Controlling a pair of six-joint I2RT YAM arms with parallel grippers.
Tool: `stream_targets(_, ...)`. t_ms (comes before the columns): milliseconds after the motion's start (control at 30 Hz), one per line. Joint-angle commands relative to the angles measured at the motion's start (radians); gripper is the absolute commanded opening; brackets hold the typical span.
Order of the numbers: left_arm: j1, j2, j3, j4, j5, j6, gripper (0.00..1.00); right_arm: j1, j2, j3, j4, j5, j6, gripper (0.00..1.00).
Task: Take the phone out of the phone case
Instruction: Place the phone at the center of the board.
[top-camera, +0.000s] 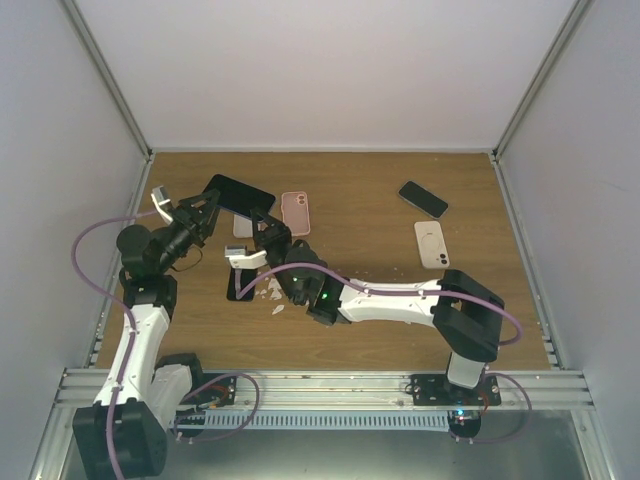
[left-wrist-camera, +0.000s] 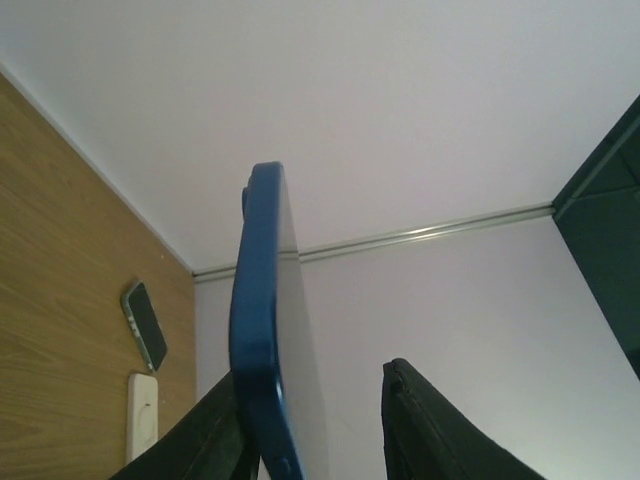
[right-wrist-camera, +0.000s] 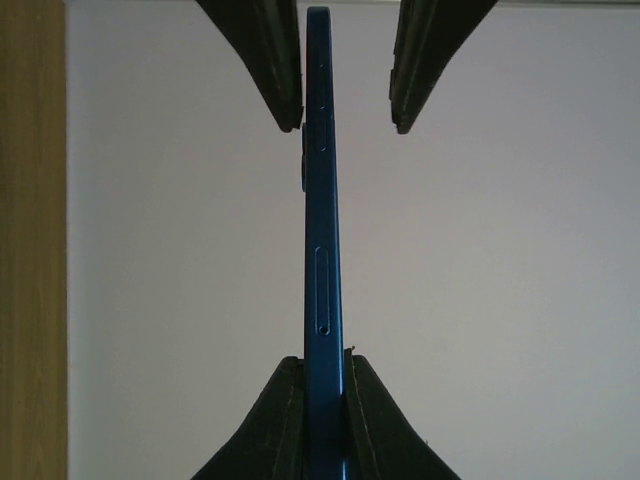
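A dark blue phone (top-camera: 240, 195) is held up off the table, seen edge-on in the right wrist view (right-wrist-camera: 322, 220). Its buttons and SIM tray show along that edge. My right gripper (right-wrist-camera: 322, 362) is shut on its lower end; it also shows in the top view (top-camera: 262, 230). My left gripper (top-camera: 208, 212) is open around the phone's other end. In the left wrist view the phone (left-wrist-camera: 258, 300) leans against one finger and the other finger (left-wrist-camera: 400, 400) stands apart. A dark flat object (top-camera: 240, 287), possibly a case, lies on the table under my right arm.
A pink case (top-camera: 296, 212) lies just right of the grippers. A black phone (top-camera: 423, 198) and a beige case (top-camera: 431, 243) lie at the right; both also show in the left wrist view (left-wrist-camera: 145, 325) (left-wrist-camera: 142, 415). White scraps (top-camera: 270, 292) lie by the dark object. White walls enclose the table.
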Motion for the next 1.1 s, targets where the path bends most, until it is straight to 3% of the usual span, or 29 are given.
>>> stream_targets(0,-0.004,-0.004,0.027,-0.006,-0.029,0.008,0.29,0.013,0.003,0.046,0.112,0.016,0.024,0.0)
stream_targets(133,-0.003,-0.008,0.028,-0.049,-0.038,0.019,0.14,0.014,-0.002,0.037,0.104,0.017,0.025,0.02)
stream_targets(267,-0.001,0.005,0.048,-0.065,-0.039,0.029,0.0,0.014,-0.018,0.028,0.075,0.023,0.032,0.1)
stream_targets(333,-0.001,0.019,0.062,-0.072,-0.032,0.036,0.0,0.013,-0.03,0.018,0.04,0.027,0.05,0.16)
stream_targets(667,0.001,0.084,0.151,-0.157,0.015,0.162,0.0,0.003,-0.14,-0.04,-0.197,0.047,0.163,0.77)
stream_targets(900,-0.002,0.198,0.238,-0.263,0.112,0.336,0.0,-0.031,-0.256,-0.099,-0.416,0.041,0.273,0.98)
stream_targets(1067,-0.002,0.285,0.277,-0.331,0.198,0.467,0.0,-0.071,-0.353,-0.16,-0.514,0.028,0.331,1.0)
